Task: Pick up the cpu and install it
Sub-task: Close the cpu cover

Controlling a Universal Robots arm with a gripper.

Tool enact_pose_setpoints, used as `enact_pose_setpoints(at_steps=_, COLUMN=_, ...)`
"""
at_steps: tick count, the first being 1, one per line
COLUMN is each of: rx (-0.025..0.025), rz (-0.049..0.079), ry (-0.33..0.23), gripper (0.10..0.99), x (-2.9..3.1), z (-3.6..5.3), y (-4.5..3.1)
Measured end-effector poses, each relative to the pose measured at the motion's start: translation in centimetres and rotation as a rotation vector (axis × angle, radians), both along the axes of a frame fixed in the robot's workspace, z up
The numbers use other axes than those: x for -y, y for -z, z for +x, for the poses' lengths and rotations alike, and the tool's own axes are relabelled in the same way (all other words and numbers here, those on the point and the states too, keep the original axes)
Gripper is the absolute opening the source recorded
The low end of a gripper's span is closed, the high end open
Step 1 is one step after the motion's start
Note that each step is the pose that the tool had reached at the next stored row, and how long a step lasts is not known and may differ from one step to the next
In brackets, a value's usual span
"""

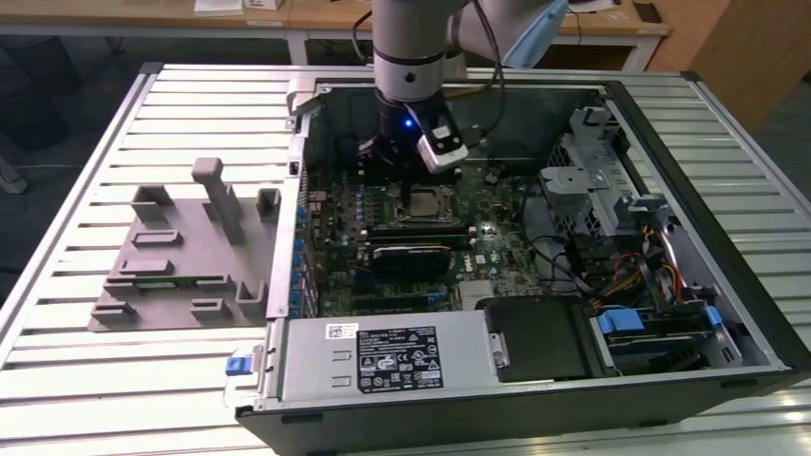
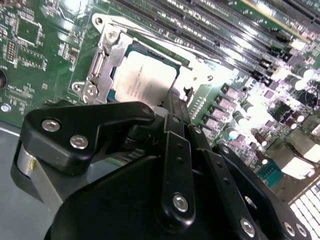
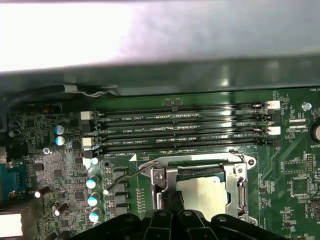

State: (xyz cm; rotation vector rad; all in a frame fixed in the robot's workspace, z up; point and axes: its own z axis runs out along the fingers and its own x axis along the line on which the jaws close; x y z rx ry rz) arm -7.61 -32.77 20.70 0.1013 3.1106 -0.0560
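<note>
Here's the cpu (image 2: 147,75), lying flat, metal top up, inside the socket frame (image 2: 100,65) on the motherboard (image 2: 30,30), not in any grip. The claw (image 2: 172,102) hangs at the socket's edge, closed. Memory slots (image 3: 185,130) run just beside, and the computer case (image 1: 507,418) walls crowd the arm.

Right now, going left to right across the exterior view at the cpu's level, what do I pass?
Grey fixture block → cpu → grey metal drive cage → black right wall of the computer case.
</note>
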Motion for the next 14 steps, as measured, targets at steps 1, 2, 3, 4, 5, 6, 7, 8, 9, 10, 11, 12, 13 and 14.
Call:
enact_pose_setpoints(at_steps=1, rx=0.0000, rz=0.000, ry=0.000, gripper=0.106, x=0.02, z=0.07, y=0.00)
enact_pose_setpoints(at_steps=2, rx=-0.0001, rz=0.000, ry=0.000, gripper=0.106, x=0.04, z=0.12, y=0.00)
enact_pose_setpoints(at_steps=3, rx=0.0000, rz=0.000, ry=0.000, gripper=0.106, x=0.04, z=0.15, y=0.00)
enact_pose_setpoints(at_steps=4, rx=-0.0001, rz=0.000, ry=0.000, gripper=0.106, x=0.04, z=0.16, y=0.00)
enact_pose_setpoints(at_steps=5, rx=-0.0001, rz=0.000, ry=0.000, gripper=0.106, x=0.04, z=0.16, y=0.00)
enact_pose_setpoints(at_steps=6, rx=0.0000, rz=0.000, ry=0.000, gripper=0.106, x=0.04, z=0.17, y=0.00)
enact_pose_setpoints(at_steps=7, rx=0.0001, rz=0.000, ry=0.000, gripper=0.106, x=0.04, z=0.22, y=0.01)
enact_pose_setpoints(at_steps=8, rx=0.0001, rz=0.000, ry=0.000, gripper=0.106, x=0.04, z=0.31, y=0.01)
enact_pose_setpoints(at_steps=9, rx=0.0001, rz=0.000, ry=0.000, gripper=0.106, x=0.04, z=0.41, y=0.01)
enact_pose_setpoints(at_steps=10, rx=0.0000, rz=0.000, ry=0.000, gripper=0.106, x=0.05, z=0.45, y=0.01)
enact_pose_setpoints(at_steps=11, rx=0.0000, rz=0.000, ry=0.000, gripper=0.106, x=0.05, z=0.45, y=0.01)
enact_pose_setpoints(at_steps=12, rx=0.0000, rz=0.000, ry=0.000, gripper=0.106, x=0.04, z=0.48, y=0.02)
enact_pose_setpoints(at_steps=13, rx=0.0000, rz=0.000, ry=0.000, gripper=0.106, x=0.04, z=0.54, y=0.02)
enact_pose_setpoints(at_steps=14, rx=0.0000, rz=0.000, ry=0.000, gripper=0.106, x=0.04, z=0.65, y=0.03)
